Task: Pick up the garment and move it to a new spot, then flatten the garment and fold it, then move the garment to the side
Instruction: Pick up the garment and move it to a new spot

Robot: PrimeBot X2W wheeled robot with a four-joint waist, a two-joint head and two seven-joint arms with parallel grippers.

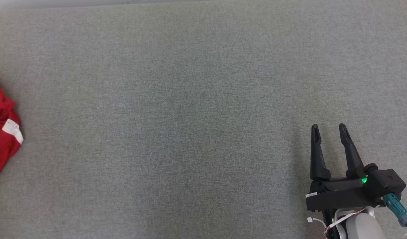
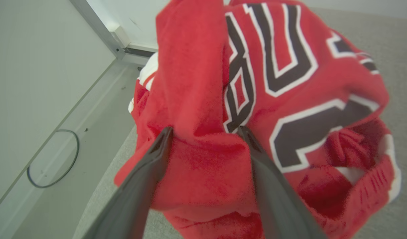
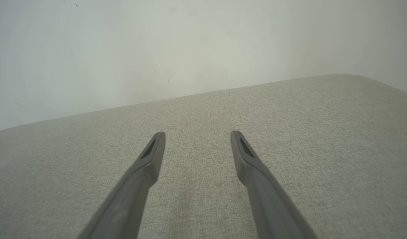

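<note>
Red mesh-like sports jersey (image 1: pixel 2 132), one only, lies bunched at the far left edge of the grey woven fabric surface (image 1: pixel 190 99) in the head view. Part of it is cut off by the frame, and one white trim band (image 1: pixel 13 130) shows on its hem.

In the left wrist view the same jersey (image 2: pixel 197 83) is crumpled into a heap at the border of the grey surface. It carries large blocky black characters (image 2: pixel 289 66) edged in white. The creases break them up, so no word or number can be read for certain, and no brand mark is legible. White edging also shows at its left and lower right folds.

The left gripper (image 2: pixel 205 131) has its two dark fingers spread wide. Their tips rest against the cloth with a fold of red bulging between them, not squeezed. To the left of the heap, one thin dark cable loop (image 2: pixel 78 147) lies on the pale floor (image 2: pixel 90 109).

At the lower right of the head view, well apart from the jersey, the right gripper (image 1: pixel 328 127) sits over bare grey fabric with its two fingers spread, holding nothing. One green light (image 1: pixel 364 181) glows on its black body, and one teal connector (image 1: pixel 394 204) juts out beside it. The right wrist view shows those fingers (image 3: pixel 197 134) parted above the grey surface (image 3: pixel 289 132), in front of a pale wall (image 3: pixel 157 49).
</note>
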